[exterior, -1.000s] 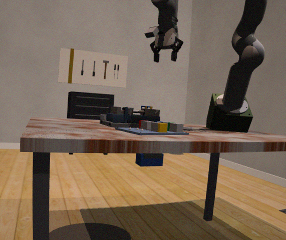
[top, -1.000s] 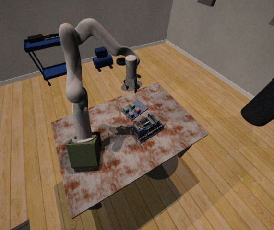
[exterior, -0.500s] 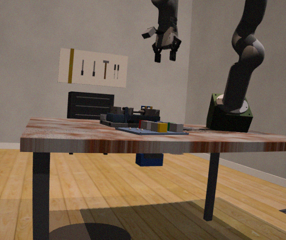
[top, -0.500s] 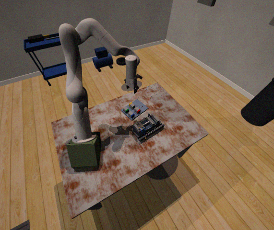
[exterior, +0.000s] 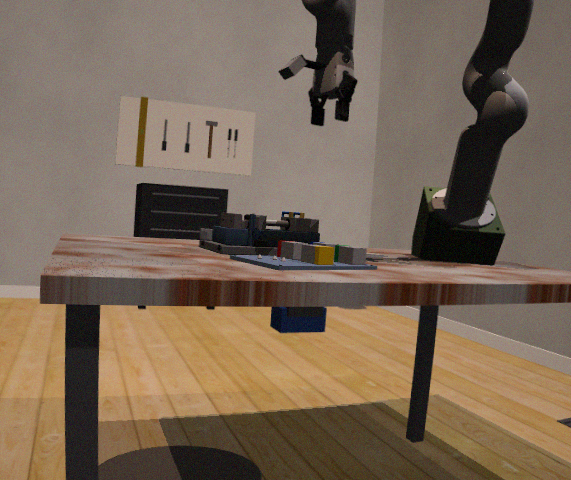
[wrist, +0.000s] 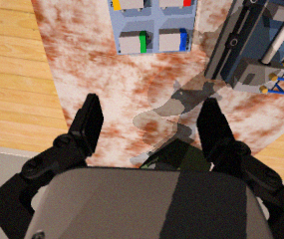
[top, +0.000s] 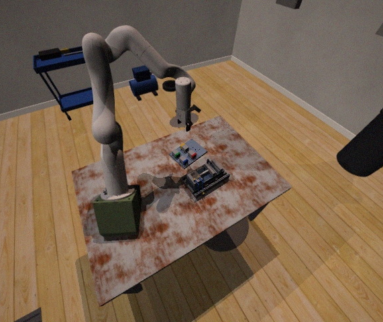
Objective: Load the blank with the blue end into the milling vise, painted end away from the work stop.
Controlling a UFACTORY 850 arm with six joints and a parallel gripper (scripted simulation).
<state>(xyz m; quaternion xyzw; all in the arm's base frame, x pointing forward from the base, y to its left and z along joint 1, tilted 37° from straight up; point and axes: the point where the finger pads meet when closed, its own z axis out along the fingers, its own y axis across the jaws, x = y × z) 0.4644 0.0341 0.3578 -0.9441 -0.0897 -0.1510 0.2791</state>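
The blank with the blue end (wrist: 172, 40) lies on the blue infeed plate (wrist: 153, 25), in the plate's corner nearest the milling vise (wrist: 261, 45). In the top view it is the small grey block (top: 184, 159) at the plate's near corner. The vise (top: 205, 178) stands beside the plate with nothing between its jaws. My gripper (top: 188, 126) hangs high above the plate, fingers pointing down. It is open and empty in the wrist view (wrist: 150, 107) and in the exterior view (exterior: 329, 111).
Three other blanks lie on the plate: green-ended (wrist: 133, 42), yellow-ended (top: 184, 146) and red-ended (top: 192, 153). The green robot base (top: 117, 212) stands at the table's left. Blue hoses with brass fittings (wrist: 276, 85) stick out of one vise end.
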